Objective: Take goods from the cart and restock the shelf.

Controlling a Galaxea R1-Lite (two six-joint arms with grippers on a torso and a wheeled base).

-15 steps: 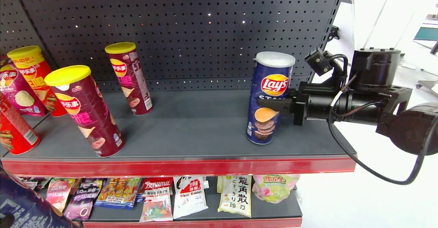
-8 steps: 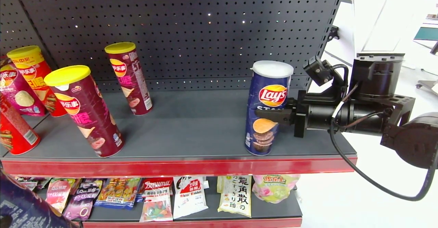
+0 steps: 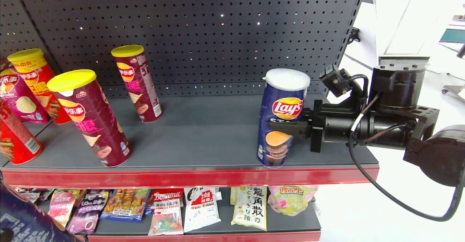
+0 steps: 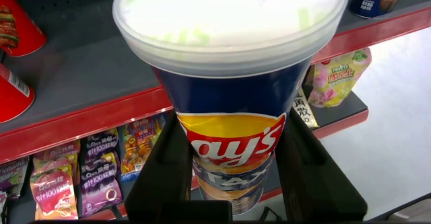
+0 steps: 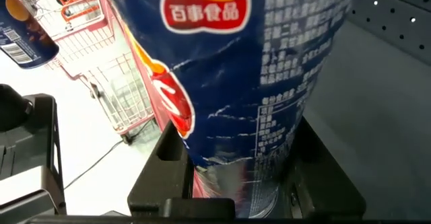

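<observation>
Blue chip can (image 3: 280,151) was upright, base at the shelf's (image 3: 203,136) front lip, right claw (image 3: 287,127) clamped round its middle from the right; left claw (image 4: 232,183) gripped a second can (image 4: 229,69).

Even light; floor (image 3: 363,213) and can (image 4: 232,83) glare white.

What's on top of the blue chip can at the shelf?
A pale plastic lid caps the blue chip can. The lid covers the opening, so whatever is inside is hidden.
</observation>
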